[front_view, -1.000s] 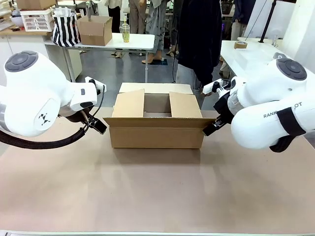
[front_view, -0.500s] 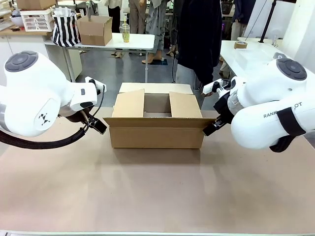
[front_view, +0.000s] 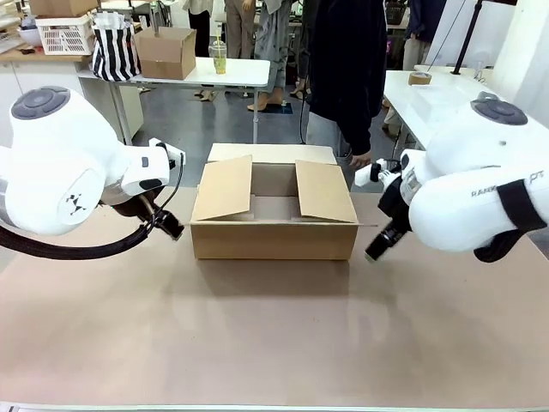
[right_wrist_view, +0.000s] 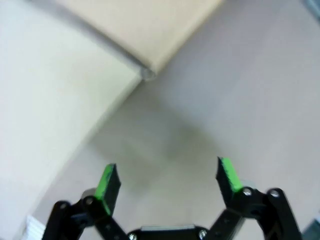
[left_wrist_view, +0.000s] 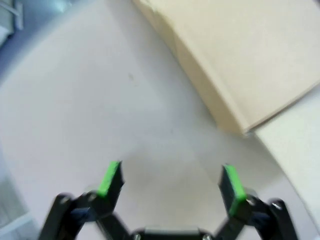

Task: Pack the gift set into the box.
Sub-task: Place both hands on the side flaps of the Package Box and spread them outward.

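The box (front_view: 273, 236), a wide shallow brown carton, stands in the middle of the table with its side flaps tilted up and its back flap raised. My left gripper (front_view: 170, 227) hangs open just left of the box's front left corner and is not touching it. In the left wrist view the left gripper (left_wrist_view: 170, 182) is open over bare table, with the box (left_wrist_view: 240, 50) ahead. My right gripper (front_view: 377, 249) is open, a little off the box's front right corner. The right gripper (right_wrist_view: 167, 180) is also empty, with the box (right_wrist_view: 135, 25) ahead. The gift set is out of view.
A person in dark clothes (front_view: 343, 60) stands behind the box at the far side, one hand (front_view: 360, 160) near its back right corner. The brown table mat (front_view: 274, 335) lies open in front. A smaller carton (front_view: 165, 51) sits on a far table.
Both grippers have come off the box's front corners and drawn outward, the right one also lower. The box's side flaps now tilt up less steeply.
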Controlling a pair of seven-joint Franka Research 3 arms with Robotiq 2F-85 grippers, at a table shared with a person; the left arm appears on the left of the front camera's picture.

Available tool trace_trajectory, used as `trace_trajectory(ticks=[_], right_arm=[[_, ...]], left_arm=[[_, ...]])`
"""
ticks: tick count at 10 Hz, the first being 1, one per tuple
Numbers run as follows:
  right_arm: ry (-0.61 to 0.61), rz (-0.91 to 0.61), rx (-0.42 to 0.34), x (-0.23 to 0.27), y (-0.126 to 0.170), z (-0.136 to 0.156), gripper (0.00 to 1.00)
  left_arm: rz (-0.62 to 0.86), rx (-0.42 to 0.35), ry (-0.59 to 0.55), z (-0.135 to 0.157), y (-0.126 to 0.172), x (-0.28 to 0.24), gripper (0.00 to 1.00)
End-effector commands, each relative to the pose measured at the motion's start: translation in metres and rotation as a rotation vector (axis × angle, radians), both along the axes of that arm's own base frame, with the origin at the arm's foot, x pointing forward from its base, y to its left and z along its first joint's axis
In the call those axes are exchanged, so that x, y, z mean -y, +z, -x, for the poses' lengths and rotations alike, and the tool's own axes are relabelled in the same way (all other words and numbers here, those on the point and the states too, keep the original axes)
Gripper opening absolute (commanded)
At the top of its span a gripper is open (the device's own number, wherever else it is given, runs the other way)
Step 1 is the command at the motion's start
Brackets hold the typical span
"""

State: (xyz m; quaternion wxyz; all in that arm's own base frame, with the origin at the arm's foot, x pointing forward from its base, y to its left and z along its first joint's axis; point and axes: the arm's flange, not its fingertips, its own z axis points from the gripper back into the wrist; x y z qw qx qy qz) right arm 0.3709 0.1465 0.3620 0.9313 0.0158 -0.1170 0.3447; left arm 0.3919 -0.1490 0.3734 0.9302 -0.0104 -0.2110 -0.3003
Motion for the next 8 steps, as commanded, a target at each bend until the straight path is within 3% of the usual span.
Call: trace_trajectory(ticks=[1, 2, 3, 4, 5, 6, 7, 8], right_arm=[[-0.026, -0.073, -0.066, 0.061, 0.049, 0.033, 1.00], [-0.117, -0.188, -0.021, 0.085, 0.067, 0.044, 1.00], [-0.124, -0.460, 0.083, 0.107, 0.090, 0.055, 1.00], [-0.232, -0.740, 0.206, 0.120, 0.108, 0.055, 1.00], [-0.388, -0.926, 0.213, 0.123, 0.121, 0.049, 1.00], [-0.479, -1.082, 0.214, 0.122, 0.127, 0.043, 1.00], [-0.247, -0.552, 0.056, 0.126, 0.137, 0.037, 1.00], [-0.247, -0.552, 0.056, 0.126, 0.137, 0.037, 1.00]], left_arm=[[0.039, 0.005, -0.071, 0.063, 0.045, -0.040, 1.00], [0.163, 0.116, -0.116, 0.091, 0.064, -0.051, 1.00], [0.360, 0.313, -0.097, 0.111, 0.085, -0.057, 1.00], [0.672, 0.537, -0.182, 0.122, 0.101, -0.061, 1.00], [0.810, 0.561, -0.173, 0.118, 0.108, -0.060, 1.00], [0.769, 0.510, -0.061, 0.102, 0.104, -0.056, 1.00], [0.450, 0.344, -0.011, 0.048, 0.185, -0.039, 1.00], [0.450, 0.344, -0.011, 0.048, 0.185, -0.039, 1.00]])
